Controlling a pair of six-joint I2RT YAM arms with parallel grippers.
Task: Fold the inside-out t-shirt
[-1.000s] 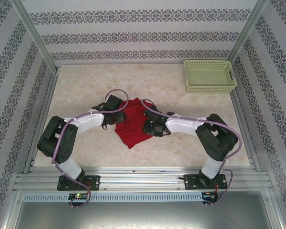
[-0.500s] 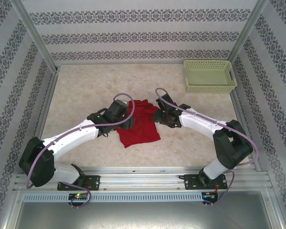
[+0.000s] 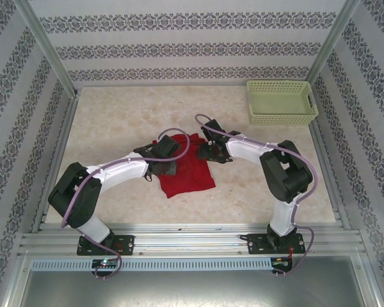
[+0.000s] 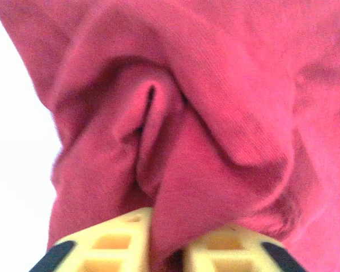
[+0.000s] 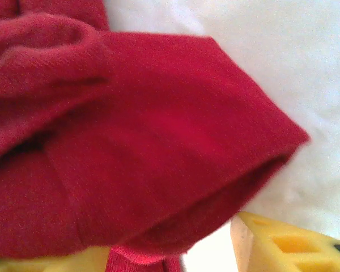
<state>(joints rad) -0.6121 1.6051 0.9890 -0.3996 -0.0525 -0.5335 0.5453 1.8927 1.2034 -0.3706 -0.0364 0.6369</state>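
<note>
Pinching a fold of the inside-out t-shirt (image 4: pixel 226 113) between its yellow fingers (image 4: pixel 113 246), the left gripper (image 4: pixel 167 255) is clamped on red cloth that bunches just ahead of it. From above, the shirt lies crumpled on the table (image 3: pixel 115 121) between both grippers. The right gripper (image 5: pixel 170 258) stands spread; a rounded hem, probably a sleeve, drapes its left finger, clear of the right one. A pale green lattice basket (image 3: pixel 281 101) sits well beyond.
</note>
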